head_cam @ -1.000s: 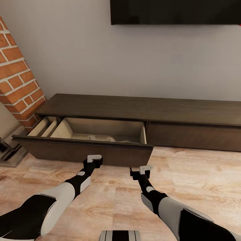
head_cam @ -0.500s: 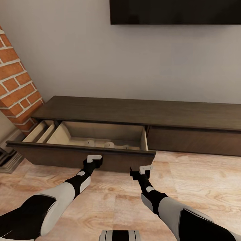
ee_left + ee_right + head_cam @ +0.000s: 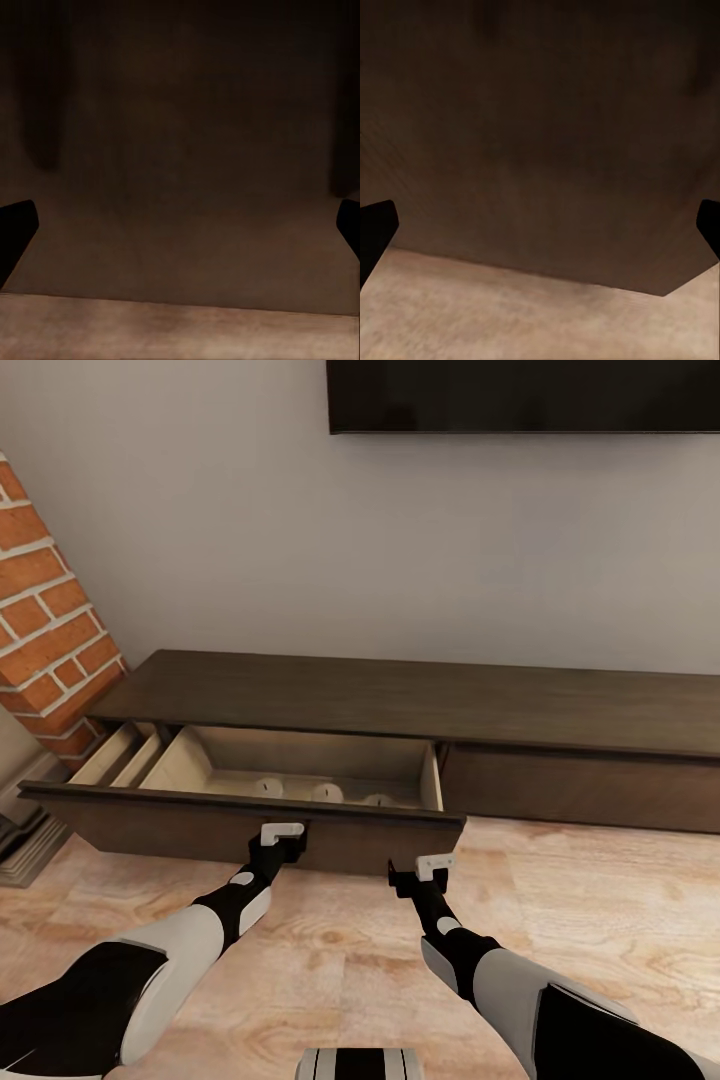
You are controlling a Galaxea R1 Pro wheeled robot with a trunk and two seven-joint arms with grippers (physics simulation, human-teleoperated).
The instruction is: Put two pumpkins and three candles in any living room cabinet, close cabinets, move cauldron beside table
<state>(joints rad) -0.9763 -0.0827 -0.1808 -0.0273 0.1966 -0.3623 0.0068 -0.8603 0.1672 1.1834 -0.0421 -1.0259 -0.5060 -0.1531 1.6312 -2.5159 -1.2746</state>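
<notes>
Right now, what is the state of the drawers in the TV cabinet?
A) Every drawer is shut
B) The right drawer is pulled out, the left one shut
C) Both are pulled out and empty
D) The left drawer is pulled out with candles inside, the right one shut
D: in the head view the left drawer stands open with three candles in it, while the right drawer front sits flush.

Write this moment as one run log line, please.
cabinet: left drawer open | candles: three inside | left gripper, right gripper: open, at drawer front

Home living room: wall-mounted TV (image 3: 523, 395), low wooden cabinet (image 3: 420, 705), brick fireplace (image 3: 45, 620), wood floor (image 3: 600, 900).
</notes>
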